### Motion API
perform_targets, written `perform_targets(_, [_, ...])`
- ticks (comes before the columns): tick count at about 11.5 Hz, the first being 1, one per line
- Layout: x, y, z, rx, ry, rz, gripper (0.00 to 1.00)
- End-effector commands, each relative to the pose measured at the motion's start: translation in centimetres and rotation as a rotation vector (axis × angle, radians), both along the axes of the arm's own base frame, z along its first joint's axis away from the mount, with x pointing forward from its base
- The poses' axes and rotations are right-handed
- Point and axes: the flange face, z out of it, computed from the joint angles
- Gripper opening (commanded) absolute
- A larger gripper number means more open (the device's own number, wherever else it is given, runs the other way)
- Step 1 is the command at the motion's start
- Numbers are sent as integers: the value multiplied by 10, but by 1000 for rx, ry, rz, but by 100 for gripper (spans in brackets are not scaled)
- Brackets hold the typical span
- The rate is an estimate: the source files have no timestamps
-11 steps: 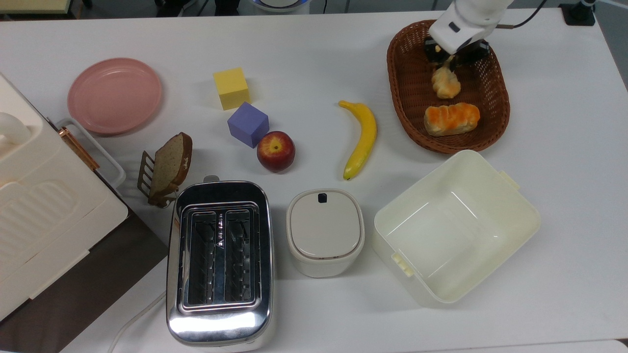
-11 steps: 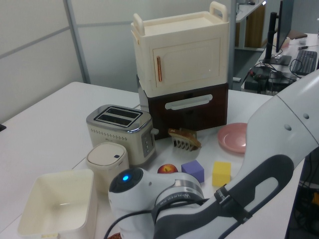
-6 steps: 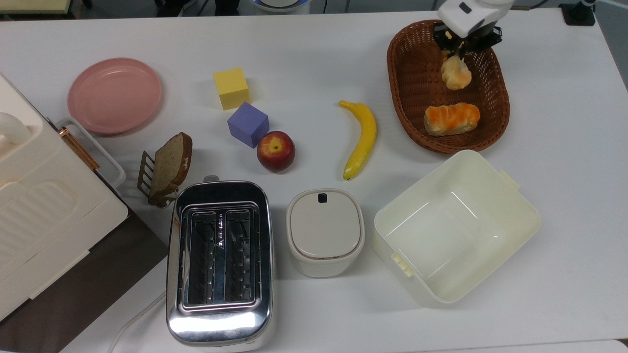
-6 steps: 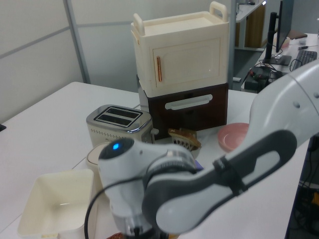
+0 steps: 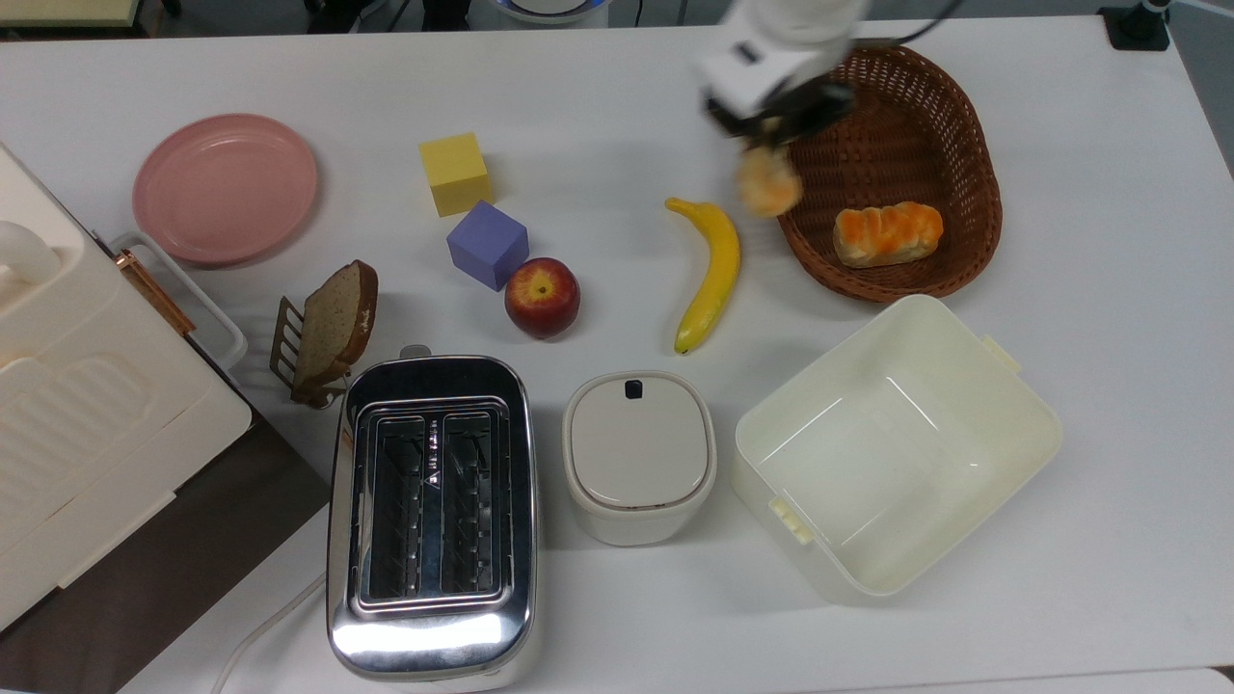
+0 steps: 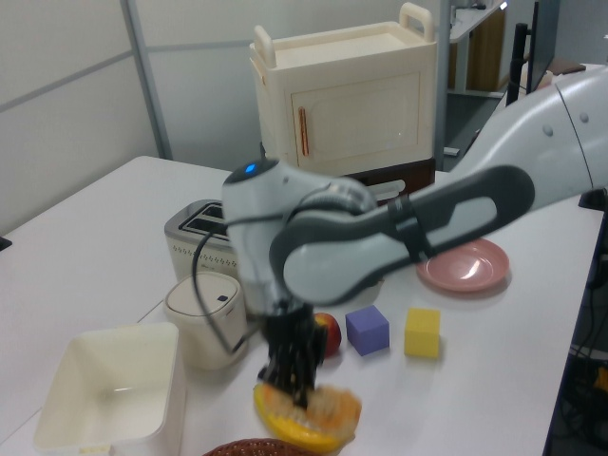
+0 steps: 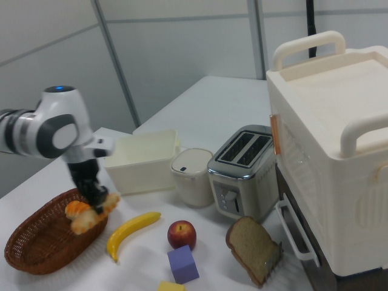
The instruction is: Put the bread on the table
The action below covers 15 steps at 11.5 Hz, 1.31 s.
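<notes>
**Bread airborne at basket edge, drop risk**

Pincer (image 5: 768,130) is clamped around the middle of the bread (image 5: 768,188), which dangles over the basket (image 5: 897,280) rim, just beside the banana (image 5: 710,275). Risks: the bread could slip out; lowering here could land it on the banana, not bare worktop (image 5: 598,116). No readable labels or writing.

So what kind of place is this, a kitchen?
More likely a lab or office with a mock kitchen: a toaster, toy-like blocks and fruit on a white table, with desks and monitors behind.
</notes>
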Motion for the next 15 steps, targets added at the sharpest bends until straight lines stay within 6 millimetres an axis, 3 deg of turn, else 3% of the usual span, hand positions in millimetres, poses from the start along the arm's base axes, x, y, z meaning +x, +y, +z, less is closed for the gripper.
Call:
perform_targets(1, [20,-102,10,0,-5,66,26])
perform_targets(2, [24,-125,7,-8,-4,81,38])
perform_targets(3, [26,-136,5,-25,-1,76,80])
perform_targets(4, [27,-141,5,-44,-2,73,100])
perform_targets(7, [31,-182,31,-49,-48,14,100])
perform_targets(11, [27,-250,108,-79,-82,-91,100])
perform_targets(15, [18,-254,154,-94,-97,-84,100])
